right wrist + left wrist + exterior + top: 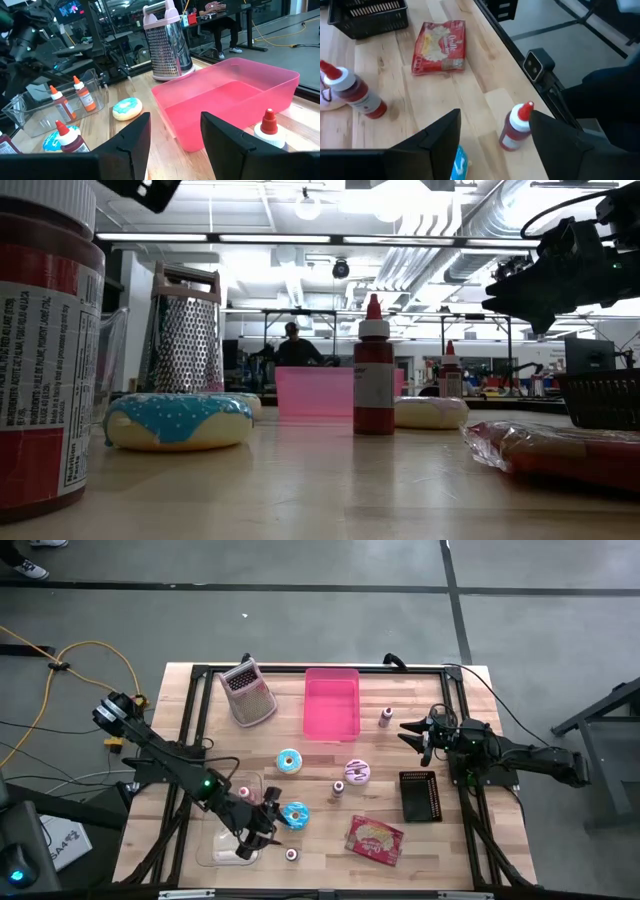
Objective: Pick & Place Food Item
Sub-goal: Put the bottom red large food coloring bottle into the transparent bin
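A blue-iced donut (295, 815) lies flat on the table near the front; its edge (461, 165) shows beside one finger in the left wrist view. My left gripper (270, 830) (495, 114) hangs open above the table just left of this donut, touching nothing. A second blue donut (289, 761) and a pink donut (357, 772) lie mid-table. The pink bin (331, 702) stands at the far middle. My right gripper (408, 732) (175, 116) waits open to the right of the bin, above the table.
A clear container (232, 830) holding small bottles sits beside my left gripper. A small bottle (291, 854) and a red snack packet (375, 838) lie near the front edge. A black basket (419, 795), a grater (247, 692) and other sauce bottles (338, 788) stand around.
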Controlling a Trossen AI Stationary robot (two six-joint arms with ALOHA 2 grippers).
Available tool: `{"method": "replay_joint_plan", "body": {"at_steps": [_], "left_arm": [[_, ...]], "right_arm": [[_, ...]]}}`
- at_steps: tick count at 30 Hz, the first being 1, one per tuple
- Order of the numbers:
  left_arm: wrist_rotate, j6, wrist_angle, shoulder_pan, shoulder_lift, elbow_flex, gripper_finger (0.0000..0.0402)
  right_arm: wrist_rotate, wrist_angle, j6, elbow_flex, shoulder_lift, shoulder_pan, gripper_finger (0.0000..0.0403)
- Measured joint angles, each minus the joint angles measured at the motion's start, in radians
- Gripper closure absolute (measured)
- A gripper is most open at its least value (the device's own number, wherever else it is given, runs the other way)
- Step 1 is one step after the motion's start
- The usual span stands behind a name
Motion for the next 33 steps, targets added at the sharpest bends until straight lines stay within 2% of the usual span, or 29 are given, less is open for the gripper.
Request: {"method": "replay_joint_plan", "body": {"at_steps": [11, 33], "left_arm": [[0.033, -0.01, -0.024, -0.023, 0.158, 0.118, 0.0165], [0.018, -0.069, -0.024, -0.049, 0.234, 0.129, 0.0165]], "right_arm": [[0.0, 0.0, 0.0, 0.0, 0.0, 0.0, 0.0243], [0.0, 0.0, 0.0, 0.0, 0.0, 0.0, 0.0243]]}}
